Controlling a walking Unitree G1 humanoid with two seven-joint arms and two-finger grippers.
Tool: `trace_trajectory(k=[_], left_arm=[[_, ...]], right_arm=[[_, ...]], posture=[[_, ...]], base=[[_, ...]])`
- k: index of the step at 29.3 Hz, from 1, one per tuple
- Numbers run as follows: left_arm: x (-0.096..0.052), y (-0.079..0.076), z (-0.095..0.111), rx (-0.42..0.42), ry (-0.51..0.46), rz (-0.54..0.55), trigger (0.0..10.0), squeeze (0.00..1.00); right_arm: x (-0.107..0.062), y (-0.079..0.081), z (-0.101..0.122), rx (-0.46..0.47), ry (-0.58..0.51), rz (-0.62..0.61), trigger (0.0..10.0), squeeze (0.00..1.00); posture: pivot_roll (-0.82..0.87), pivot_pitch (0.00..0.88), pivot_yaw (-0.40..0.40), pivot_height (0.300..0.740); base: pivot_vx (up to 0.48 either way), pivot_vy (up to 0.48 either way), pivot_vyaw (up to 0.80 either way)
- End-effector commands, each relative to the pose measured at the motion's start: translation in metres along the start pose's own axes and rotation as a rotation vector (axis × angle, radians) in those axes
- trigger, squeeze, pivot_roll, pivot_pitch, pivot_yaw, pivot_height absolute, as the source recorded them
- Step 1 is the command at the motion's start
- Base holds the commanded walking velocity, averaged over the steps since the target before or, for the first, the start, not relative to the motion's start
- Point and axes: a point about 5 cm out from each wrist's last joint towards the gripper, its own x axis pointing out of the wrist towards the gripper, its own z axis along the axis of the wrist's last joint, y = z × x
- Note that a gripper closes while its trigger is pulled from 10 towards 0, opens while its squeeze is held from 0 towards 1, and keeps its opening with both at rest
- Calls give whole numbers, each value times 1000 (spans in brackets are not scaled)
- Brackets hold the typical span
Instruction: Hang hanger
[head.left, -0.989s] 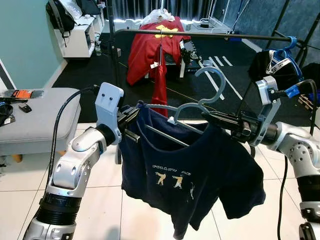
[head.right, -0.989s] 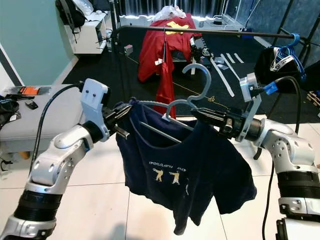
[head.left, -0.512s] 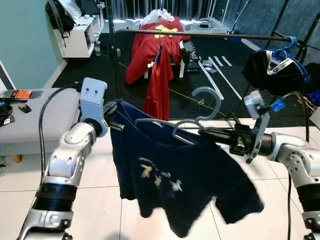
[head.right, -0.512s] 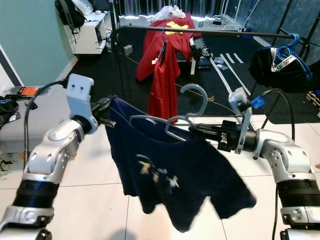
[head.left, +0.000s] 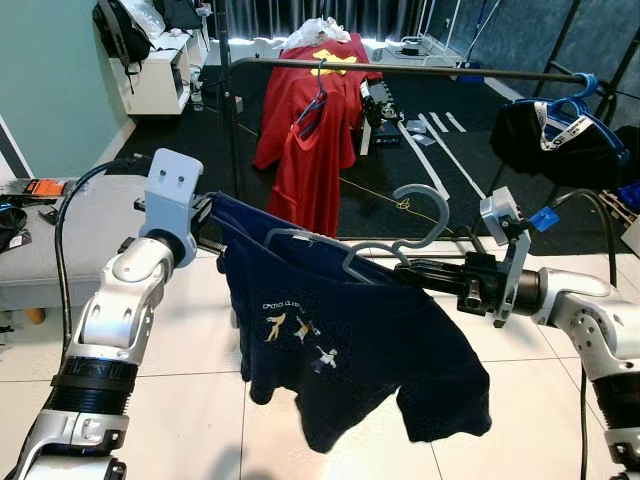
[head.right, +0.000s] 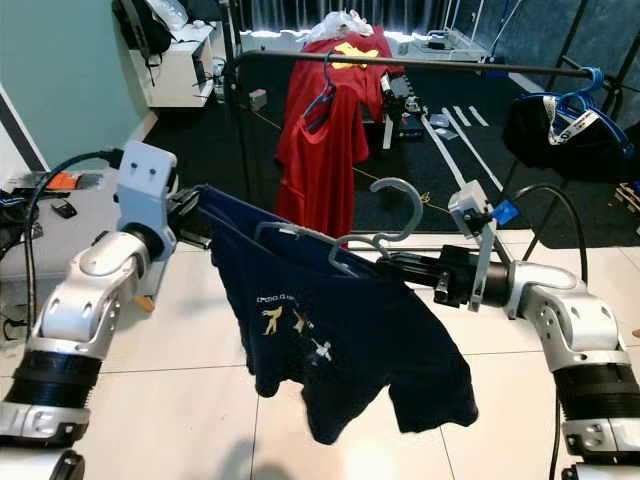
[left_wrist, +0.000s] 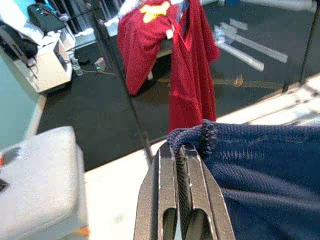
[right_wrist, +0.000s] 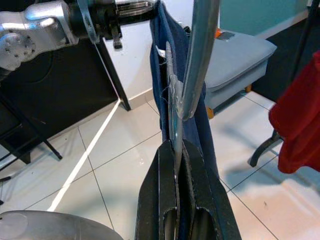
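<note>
The right gripper (head.left: 425, 271) pinched the grey plastic hanger (head.left: 400, 237); the left gripper (left_wrist: 182, 165) pinched the navy printed T-shirt (head.left: 340, 350) draped on it. Its hook needed lifting squarely over the black clothes rail (head.left: 400, 70) beyond.

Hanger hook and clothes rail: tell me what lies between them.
In the left eye view, only open air over dark carpet separates the hanger hook from the clothes rail; the red shirt hangs further left.
</note>
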Motion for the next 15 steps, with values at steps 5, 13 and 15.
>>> trace_trajectory(k=[5,13,15], left_arm=[[-7,-33,-31,132,99,-146,0,0],[-7,-69,-28,107,69,-272,2078,0],[-4,-76,-20,99,38,-293,2039,0]], right_arm=[[-1,8,14,-7,-71,64,0,0],[5,9,10,-37,-33,63,0,0],[9,4,5,-76,8,9,0,0]], posture=[[-20,69,-29,740],[-22,68,-27,740],[-21,68,-28,740]], base=[[0,0,0],[0,0,0],[0,0,0]])
